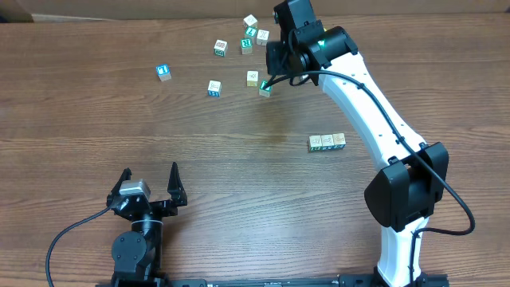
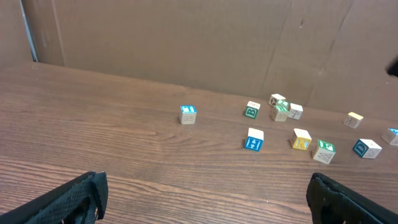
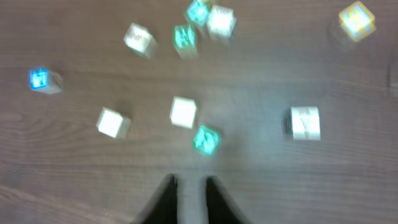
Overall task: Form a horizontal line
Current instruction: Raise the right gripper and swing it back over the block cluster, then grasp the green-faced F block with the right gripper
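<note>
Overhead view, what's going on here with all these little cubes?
The right gripper hovers over the scattered cubes on the far side, jaws slightly apart and empty, just short of a teal cube. A short row of cubes lies apart, closer in. The left gripper sits open, away from all of them.

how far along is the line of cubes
Done: a short row of touching cubes sits right of centre. In hand: nothing; the right end effector, barely parted, hovers just short of a teal cube. Left: that cube and the other scattered cubes need joining; left end effector open, idle.
</note>
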`<state>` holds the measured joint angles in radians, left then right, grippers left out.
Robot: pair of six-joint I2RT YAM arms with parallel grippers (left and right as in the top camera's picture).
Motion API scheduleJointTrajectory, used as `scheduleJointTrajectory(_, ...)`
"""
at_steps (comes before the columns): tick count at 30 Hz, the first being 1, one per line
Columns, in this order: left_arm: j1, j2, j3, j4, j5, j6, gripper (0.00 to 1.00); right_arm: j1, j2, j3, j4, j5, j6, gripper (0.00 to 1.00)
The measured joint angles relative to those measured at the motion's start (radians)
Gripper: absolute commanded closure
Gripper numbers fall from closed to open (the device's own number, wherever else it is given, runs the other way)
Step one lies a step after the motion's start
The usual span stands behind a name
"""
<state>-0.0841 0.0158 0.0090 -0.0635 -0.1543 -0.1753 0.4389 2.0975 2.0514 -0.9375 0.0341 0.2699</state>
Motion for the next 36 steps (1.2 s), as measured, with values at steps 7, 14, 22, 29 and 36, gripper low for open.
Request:
scheduleJointTrajectory(7, 0.0, 0.0, 0.0, 0.0, 0.0, 0.0, 0.01, 0.002, 0.002, -0.1, 0.203, -0.013, 0.016, 0.25)
scheduleJointTrajectory(14, 0.0, 0.0, 0.0, 0.0, 0.0, 0.0, 0.01, 0.007, 0.043, -0.208, 0.341, -0.019, 0.018, 0.18)
scheduleJointTrajectory(22, 0.0, 0.0, 0.0, 0.0, 0.0, 0.0, 0.0, 0.007, 0.176, -0.253, 0.415, -0.019, 0.018, 0.14)
scheduleJointTrajectory(29, 0.0, 0.0, 0.0, 0.0, 0.0, 0.0, 0.0, 0.008, 0.236, -0.261, 0.376, 0.004, 0.018, 0.13)
scheduleJointTrajectory(36, 0.0, 0.0, 0.0, 0.0, 0.0, 0.0, 0.0, 0.006, 0.235, -0.261, 0.328, 0.039, 0.038, 0.2)
